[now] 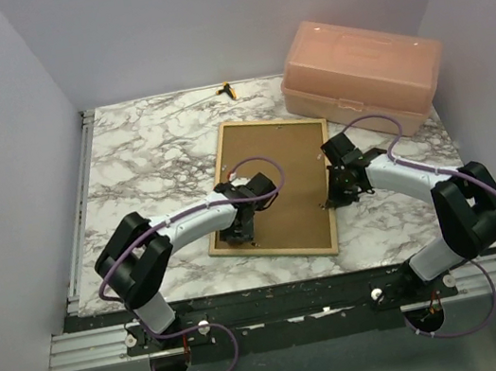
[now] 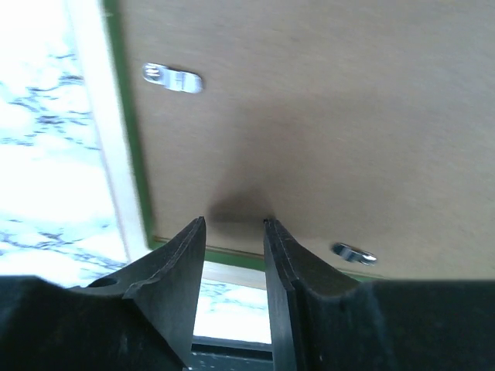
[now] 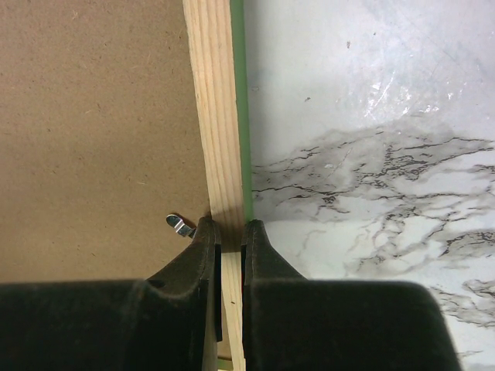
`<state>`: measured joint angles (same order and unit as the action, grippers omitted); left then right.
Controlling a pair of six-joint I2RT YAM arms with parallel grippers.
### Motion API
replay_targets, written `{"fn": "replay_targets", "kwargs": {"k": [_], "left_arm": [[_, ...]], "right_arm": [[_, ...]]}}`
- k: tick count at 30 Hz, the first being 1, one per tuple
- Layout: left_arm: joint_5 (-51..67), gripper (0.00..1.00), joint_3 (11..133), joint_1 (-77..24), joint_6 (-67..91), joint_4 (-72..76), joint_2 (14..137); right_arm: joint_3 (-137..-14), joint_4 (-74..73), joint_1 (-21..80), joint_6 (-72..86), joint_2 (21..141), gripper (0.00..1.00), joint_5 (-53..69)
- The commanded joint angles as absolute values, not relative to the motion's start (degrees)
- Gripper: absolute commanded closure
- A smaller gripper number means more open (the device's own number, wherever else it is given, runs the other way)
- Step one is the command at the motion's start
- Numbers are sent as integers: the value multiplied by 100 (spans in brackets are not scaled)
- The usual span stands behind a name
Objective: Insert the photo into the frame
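Frame: we see the frame lying back-up near the middle of the desk, its near rail close to the near edge, bare wood upward and a strip of green showing at the sides.
Backing: the brown backing panel sits inside the rails, with metal tabs on it near the rails.
Photo: we cannot find the photo in any view; whether it lies under the panel we cannot tell.
Left claw: the left claw stands partly open over the panel by the frame's near-left corner, tips at or just above the board, with nothing between the jaws.
Right claw: the right claw is pinched across the frame's right rail, one finger inside beside a tab, the other outside over the desk.
Step, as we judge it: the right side steadies the frame while the left works a tab at the near rail; we cannot say whether the panel is being freed or locked.
Doing it well: we would hold the rail firmly but level, so the frame neither slides nor tips. We would catch the tab with one fingertip and push along the board, not down into it.
Risk: pressing hard could bow the panel; a loose hold could let the frame skate toward the pink box at the far right corner.
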<state>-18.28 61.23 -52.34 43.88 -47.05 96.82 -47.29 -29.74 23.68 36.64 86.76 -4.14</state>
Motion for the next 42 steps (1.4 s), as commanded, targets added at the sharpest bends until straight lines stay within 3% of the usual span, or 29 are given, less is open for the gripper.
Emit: {"fn": "replay_targets", "kwargs": {"k": [1,4,7,14,17,23,26,33,42], "left_arm": [[-2416,63,5862,-4799,4071,-5097,9697],[-2340,61,5871,-4610,3964,-4999,9482],[-2045,53,5796,-4454,3756,-4709,9147],[-412,43,4968,-3710,3457,-3411,7934],[-11,42,4570,-3288,3452,-3001,7449],[533,29,4102,-2392,3470,-2736,7240],[738,28,4080,-2285,3402,-2661,7606],[1851,28,3596,-2294,3571,-1774,7861],[2397,34,2941,-2772,4030,-1440,7351]], "right_arm": [[-4469,-3191,2265,3560,9114,100,-1455],[-4476,-3193,2263,3560,9102,100,-1450],[-4499,-3191,2265,3542,9013,100,-1357],[-4612,-3115,2265,3595,8424,94,-774],[-4666,-3107,2258,3638,8217,82,-588],[-4616,-3098,2258,3674,8162,57,-376],[-4463,-2974,2259,3707,8146,43,-163],[-4101,-2671,2259,3849,8154,24,487],[-3964,-2602,2259,3843,8122,23,1050]]}}
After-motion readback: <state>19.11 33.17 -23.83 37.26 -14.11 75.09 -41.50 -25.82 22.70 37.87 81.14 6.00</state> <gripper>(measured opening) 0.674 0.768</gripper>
